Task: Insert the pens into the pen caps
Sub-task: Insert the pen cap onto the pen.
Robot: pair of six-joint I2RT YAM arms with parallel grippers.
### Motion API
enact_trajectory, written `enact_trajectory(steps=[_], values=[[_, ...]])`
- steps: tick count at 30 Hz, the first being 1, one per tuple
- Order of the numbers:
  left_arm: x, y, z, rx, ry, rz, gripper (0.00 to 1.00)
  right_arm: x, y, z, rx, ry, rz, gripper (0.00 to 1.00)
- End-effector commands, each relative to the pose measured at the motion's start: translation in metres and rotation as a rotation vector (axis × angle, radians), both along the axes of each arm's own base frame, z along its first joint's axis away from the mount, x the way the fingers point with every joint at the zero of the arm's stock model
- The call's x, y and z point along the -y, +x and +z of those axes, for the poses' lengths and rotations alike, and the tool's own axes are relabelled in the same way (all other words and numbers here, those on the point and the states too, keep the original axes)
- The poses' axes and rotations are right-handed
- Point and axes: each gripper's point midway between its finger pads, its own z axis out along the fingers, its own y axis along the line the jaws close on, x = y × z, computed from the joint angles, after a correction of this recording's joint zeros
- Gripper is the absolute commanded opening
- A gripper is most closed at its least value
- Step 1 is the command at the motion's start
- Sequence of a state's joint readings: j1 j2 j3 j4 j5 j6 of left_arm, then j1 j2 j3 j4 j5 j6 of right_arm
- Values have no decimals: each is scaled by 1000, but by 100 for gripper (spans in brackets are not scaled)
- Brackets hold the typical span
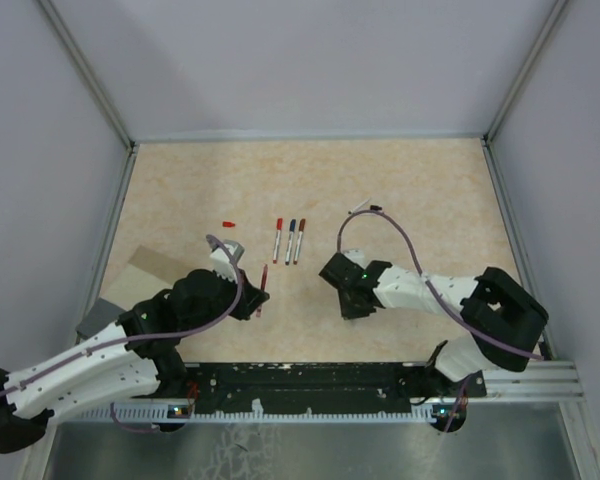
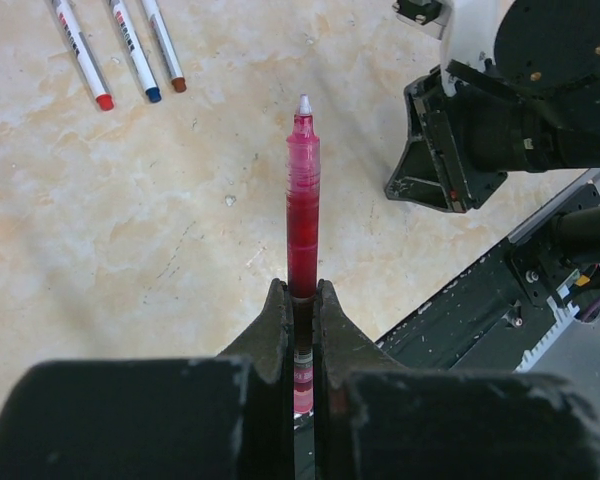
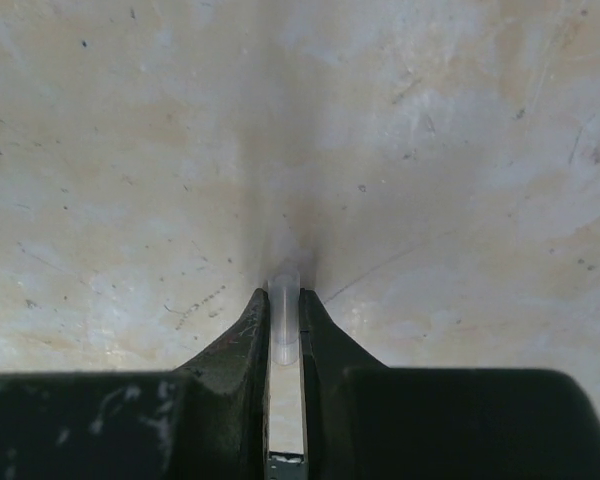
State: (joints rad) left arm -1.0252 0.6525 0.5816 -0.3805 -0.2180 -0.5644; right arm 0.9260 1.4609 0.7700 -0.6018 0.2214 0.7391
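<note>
The red pen (image 2: pixel 302 200) is sitting in the left gripper (image 2: pixel 301 292), left of centre and toward the near edge of the worktop (image 1: pixel 430 180). The two fingers (image 2: pixel 332 320) are pressing together on its lower barrel, so that most of the translucent red body is sticking out past them, ending in a bare whitish tip. The pen is held well clear of the surface. The right gripper (image 3: pixel 282 300) is hanging right of centre, also toward the near edge and well apart from the red pen. It is pointing down at the surface with its fingers nearly closed on a small clear piece (image 3: pixel 283 325), which is lying flat in the narrow gap between them. Whether that piece is a cap cannot be told, and it is too close to the surface to say if it is touching. Three pens (image 1: pixel 290 240) are lying side by side near the middle of the worktop, just beyond the red pen. They are parallel, with red, blue and dark-red ends facing the near edge. A red cap (image 1: pixel 228 223) is lying alone to their left, toward the left edge, with no gripper touching it.
</note>
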Motion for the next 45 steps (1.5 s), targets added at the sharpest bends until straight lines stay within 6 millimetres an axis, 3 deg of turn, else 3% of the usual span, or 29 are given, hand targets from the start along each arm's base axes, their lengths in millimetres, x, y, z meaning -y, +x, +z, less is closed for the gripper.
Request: enact_trajectory(steps=[1,9,15,20,27,34,45], values=[[9,1,1,-1,-28,-23,0,8,-2,18,58,31,-28,0],[28,-3,2,20,-51,-112,0,-24,22,92,314,441,-70,0],[50,-11,11,49,-106,-232,0,-35,32,156,494,796,-156,0],[73,-24,16,42,-102,-384,0,-38,38,192,565,1037,-262,0],[93,-28,14,13,-104,-463,0,-39,49,236,649,1214,-333,0],[98,-26,16,17,-105,-471,0,-52,52,251,638,1249,-304,0],[93,-19,12,3,-99,-407,0,-69,45,250,576,1269,-237,0]])
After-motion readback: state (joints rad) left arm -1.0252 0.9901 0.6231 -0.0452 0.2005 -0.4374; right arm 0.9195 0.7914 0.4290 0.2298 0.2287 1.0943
